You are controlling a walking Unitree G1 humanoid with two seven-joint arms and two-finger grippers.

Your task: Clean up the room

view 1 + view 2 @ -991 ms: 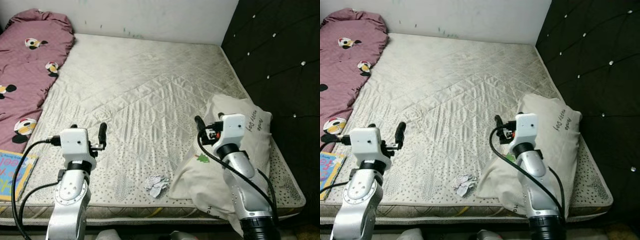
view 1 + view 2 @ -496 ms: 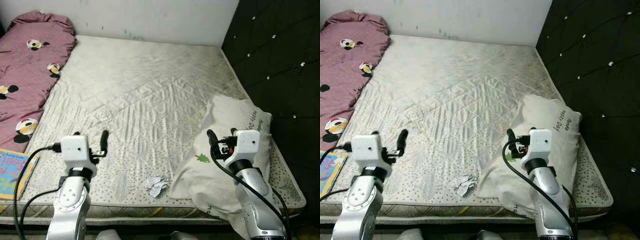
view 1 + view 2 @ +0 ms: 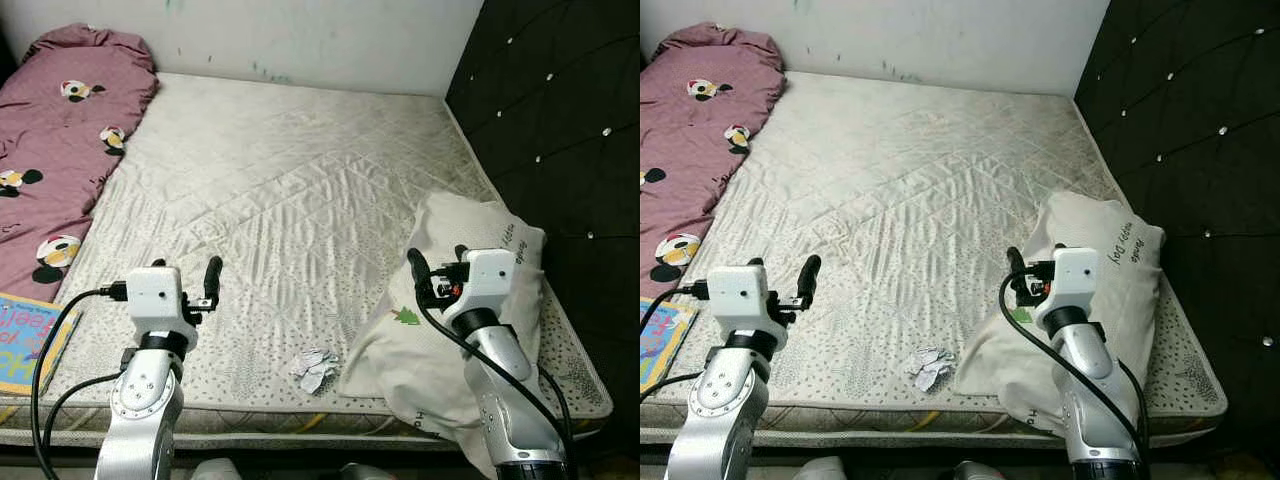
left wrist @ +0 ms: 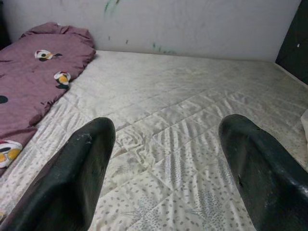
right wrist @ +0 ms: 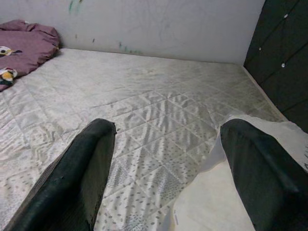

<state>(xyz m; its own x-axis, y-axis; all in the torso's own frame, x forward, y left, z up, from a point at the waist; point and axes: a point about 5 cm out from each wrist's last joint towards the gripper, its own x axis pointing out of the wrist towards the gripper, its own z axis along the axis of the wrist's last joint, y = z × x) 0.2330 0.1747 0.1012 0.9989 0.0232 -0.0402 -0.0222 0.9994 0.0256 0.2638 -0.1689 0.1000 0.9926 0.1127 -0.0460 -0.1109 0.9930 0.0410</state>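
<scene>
Nearest us, our left gripper [image 3: 185, 285] and right gripper [image 3: 435, 270] hovered over the front edge of the mattress [image 3: 290, 170] — jaws of both spread wide, holding nothing. Between them lay a crumpled paper scrap [image 3: 313, 369], just beside the cream pillow [image 3: 440, 330] under our right arm. A book [image 3: 28, 342] sat at the left edge — beyond it, the maroon blanket [image 3: 55, 150] reached toward the wall.

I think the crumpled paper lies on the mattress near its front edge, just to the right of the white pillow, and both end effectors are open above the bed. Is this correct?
Not quite. The left eye view shows the crumpled paper just to the left of the white pillow, not the right. The rest holds: it lies on the mattress near the front edge, and the left end effector and right end effector are open.
</scene>
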